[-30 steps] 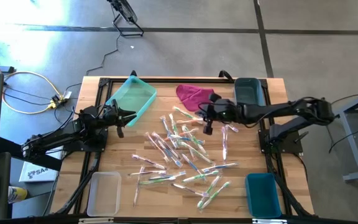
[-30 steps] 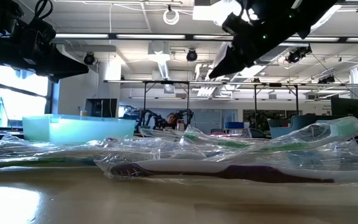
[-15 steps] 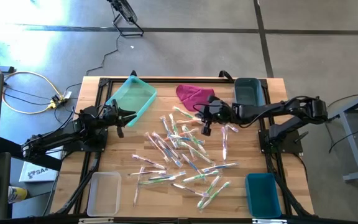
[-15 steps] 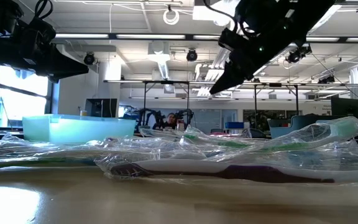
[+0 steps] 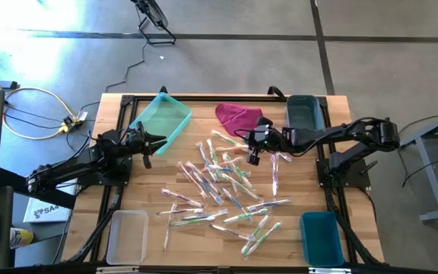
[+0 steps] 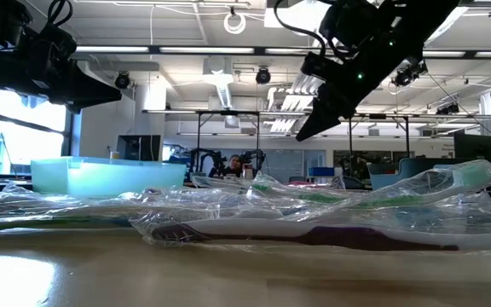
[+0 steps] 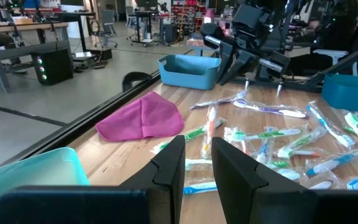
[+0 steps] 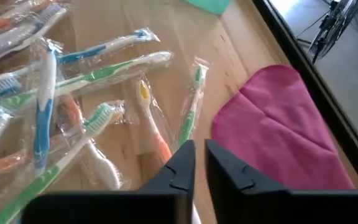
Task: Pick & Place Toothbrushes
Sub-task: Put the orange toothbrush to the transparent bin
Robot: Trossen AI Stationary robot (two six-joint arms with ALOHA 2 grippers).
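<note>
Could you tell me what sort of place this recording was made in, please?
Probably a robotics lab or workshop: more workbenches stand on the open concrete floor, another robot rig shows in the background, and strip lights hang from an industrial ceiling.

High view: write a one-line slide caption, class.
Right gripper hovers over scattered toothbrushes beside a magenta cloth.

You're in a robotics lab: concrete floor (image 5: 226, 53), far workbenches (image 7: 36, 46), more robot arms (image 6: 207, 160) behind, strip lights (image 6: 126, 49) overhead, cables (image 5: 29, 106) beside the table (image 5: 150, 183).
</note>
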